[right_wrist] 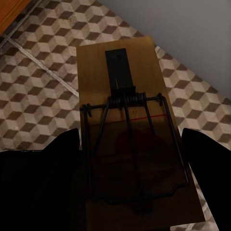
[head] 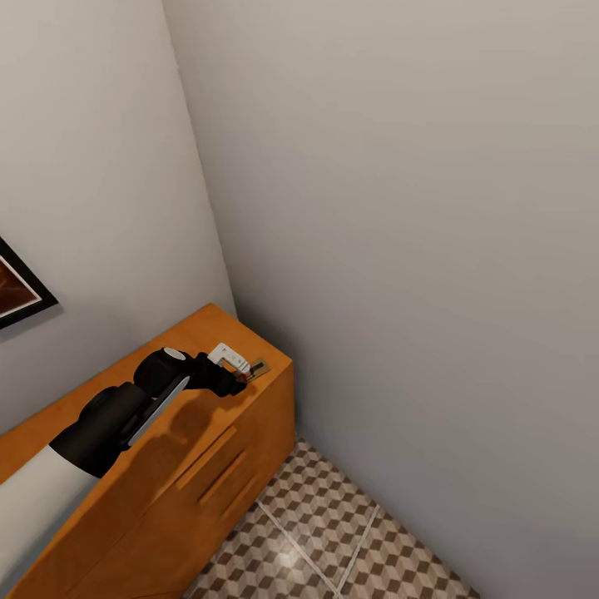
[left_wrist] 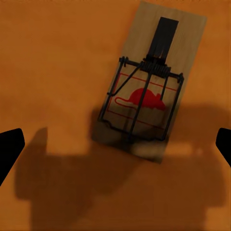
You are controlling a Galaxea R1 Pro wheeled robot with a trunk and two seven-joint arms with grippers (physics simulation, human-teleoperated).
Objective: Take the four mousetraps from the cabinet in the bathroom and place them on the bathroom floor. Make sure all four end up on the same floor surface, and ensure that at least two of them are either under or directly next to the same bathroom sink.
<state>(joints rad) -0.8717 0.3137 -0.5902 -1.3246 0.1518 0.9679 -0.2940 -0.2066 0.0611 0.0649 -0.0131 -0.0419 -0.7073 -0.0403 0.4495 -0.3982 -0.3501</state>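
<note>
A mousetrap, a tan board with dark wire and a red mouse mark, lies flat on the orange cabinet top near its far right corner. My left gripper hovers just above it, open, with its dark fingertips wide apart on either side of the trap. In the right wrist view, a second mousetrap sits between the dark fingers of my right gripper, which is shut on it above the cube-patterned bathroom floor. The sink is out of view.
The cabinet stands in a corner between two grey walls, its drawer handles facing the tiled floor. A framed picture hangs on the left wall. An orange cabinet edge shows beside the floor in the right wrist view.
</note>
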